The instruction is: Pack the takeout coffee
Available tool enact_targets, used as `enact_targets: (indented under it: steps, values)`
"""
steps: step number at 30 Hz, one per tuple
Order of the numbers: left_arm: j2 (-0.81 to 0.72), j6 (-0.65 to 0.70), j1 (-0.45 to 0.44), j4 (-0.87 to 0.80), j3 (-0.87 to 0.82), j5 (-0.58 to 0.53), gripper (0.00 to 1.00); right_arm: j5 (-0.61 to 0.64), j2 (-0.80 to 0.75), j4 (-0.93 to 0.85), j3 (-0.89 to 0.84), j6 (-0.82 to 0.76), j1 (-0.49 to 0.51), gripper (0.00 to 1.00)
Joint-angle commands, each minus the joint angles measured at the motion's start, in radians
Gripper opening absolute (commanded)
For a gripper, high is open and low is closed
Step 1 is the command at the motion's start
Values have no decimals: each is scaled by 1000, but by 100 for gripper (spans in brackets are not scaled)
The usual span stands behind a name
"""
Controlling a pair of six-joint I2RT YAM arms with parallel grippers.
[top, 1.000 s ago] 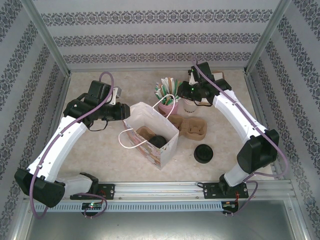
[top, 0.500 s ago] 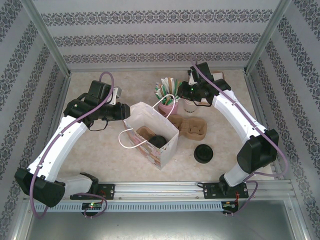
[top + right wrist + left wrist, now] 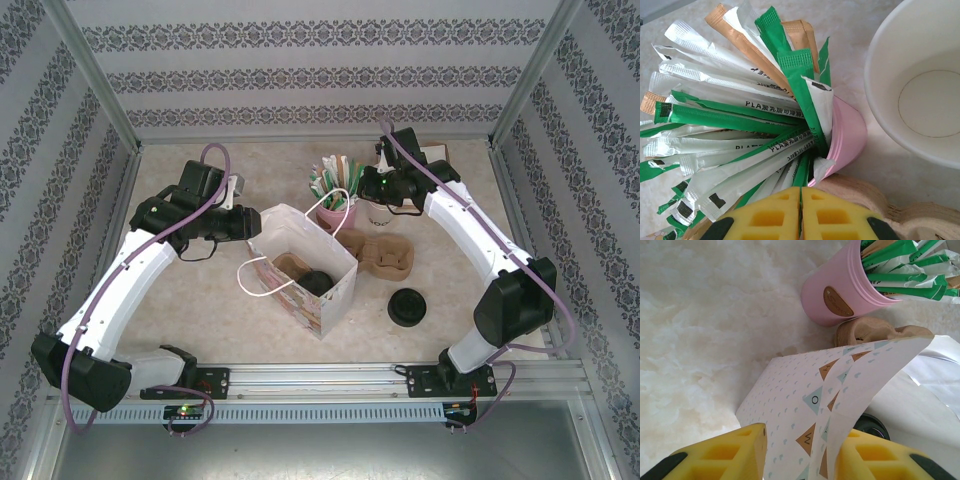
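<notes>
Left jaws open around the top edge of the paper bag, one yellow finger outside the patterned wall and the other inside, paper between. Right jaws pressed flat together, nothing visible between them, parked right over the pink cup of sachets.

Versus a second ago: Right jaws closed up from a small gap. Otherwise same as before. Left arm frozen on the bag, bag not budged, black lids in the same spot.

Poses: left arm swept up from its base along the left side, elbow out, forearm bent in toward the middle, wrist at the bag's left rim. Right arm stretched up and leftward from its base, wrist tipped down behind the pink cup, just beside the lidless cream cup.

Takeout coffee sitting inside the bag, black lid up, next to a brown cardboard piece. Lid peeking past the bag wall in the left wrist view too. Brown cup carrier on the bench between bag and lids.
</notes>
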Motion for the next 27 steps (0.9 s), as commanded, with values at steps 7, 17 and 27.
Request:
enact_targets:
  steps: [7,17,27]
  values:
    - [2,-1,-14,-9,2,0,38,9,-48,-9,13,13,-13,7]
    - [-2,1,-15,-8,-4,0,38,-14,-62,-11,72,14,-13,9]
    - [-6,2,-13,-8,-8,1,38,-19,-47,-10,100,12,-11,13]
